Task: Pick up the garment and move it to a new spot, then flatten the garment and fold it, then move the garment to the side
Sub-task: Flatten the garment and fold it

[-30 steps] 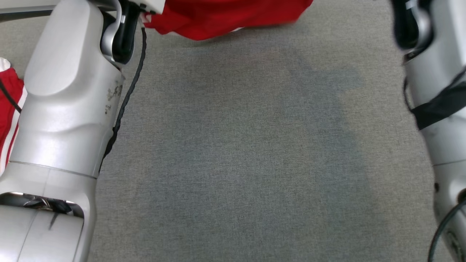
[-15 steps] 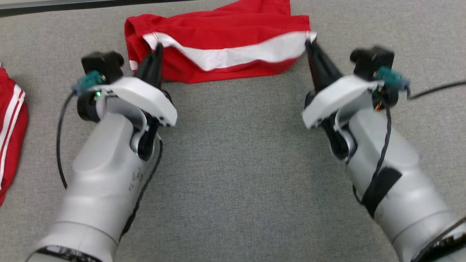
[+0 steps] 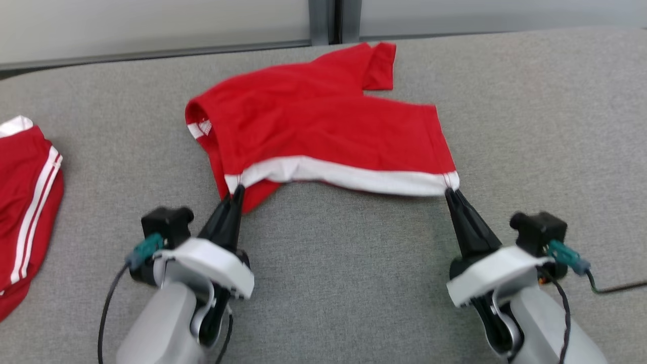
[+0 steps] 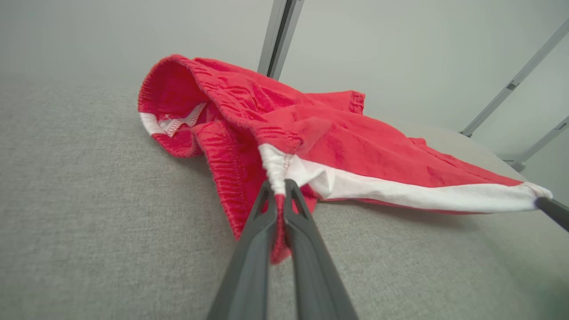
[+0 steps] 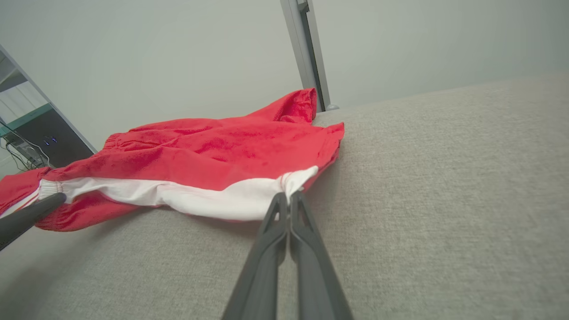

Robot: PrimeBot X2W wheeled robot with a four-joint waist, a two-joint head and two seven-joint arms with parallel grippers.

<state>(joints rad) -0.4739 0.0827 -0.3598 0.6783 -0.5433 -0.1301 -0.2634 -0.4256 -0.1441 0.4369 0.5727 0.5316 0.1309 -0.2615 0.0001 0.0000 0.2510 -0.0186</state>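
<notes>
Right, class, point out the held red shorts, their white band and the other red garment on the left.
red shorts point(image 3: 313, 121): head view, middle of the red cloth.
white band point(image 3: 349, 178): head view, midway along the band.
other red garment point(image 3: 22, 172): head view, red panel beside its stripes.

Grey woven surface point(image 3: 343, 283), wide and flat. red garment point(image 3: 313, 126) with white band lies crumpled just beyond both fingertips, its near edge spanning from left gripper point(image 3: 237, 189) to right gripper point(image 3: 449, 192). second red garment point(image 3: 25, 192), white-striped, lies well left of left gripper.
</notes>
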